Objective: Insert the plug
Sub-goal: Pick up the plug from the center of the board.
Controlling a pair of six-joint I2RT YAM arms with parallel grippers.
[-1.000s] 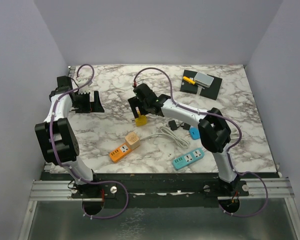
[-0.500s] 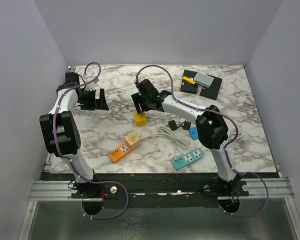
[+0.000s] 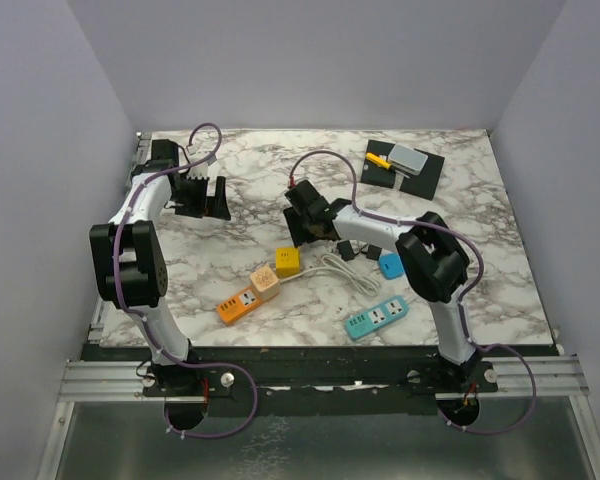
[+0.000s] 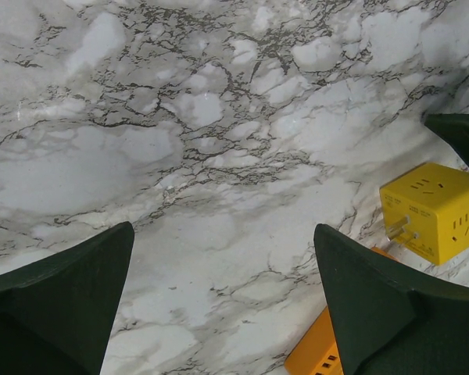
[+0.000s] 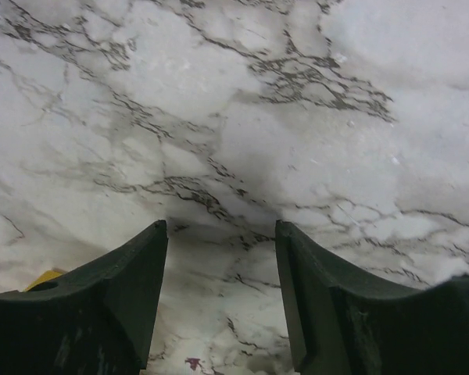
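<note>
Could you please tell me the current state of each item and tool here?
Left tool: open, empty.
Right tool: open, empty.
Yellow cube plug: lying loose, prongs bare, not inserted.
Orange power strip: lying flat, visible sockets empty.
Teal power strip: lying flat, sockets empty.

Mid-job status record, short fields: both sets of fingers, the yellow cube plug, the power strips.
left fingers: wide open, empty, over bare table
right fingers: apart, nothing between them
yellow cube plug: on the table, prongs exposed, not inserted
orange power strip: beige cube on its far end, beside the yellow one
teal power strip: front right, away from the cubes
</note>
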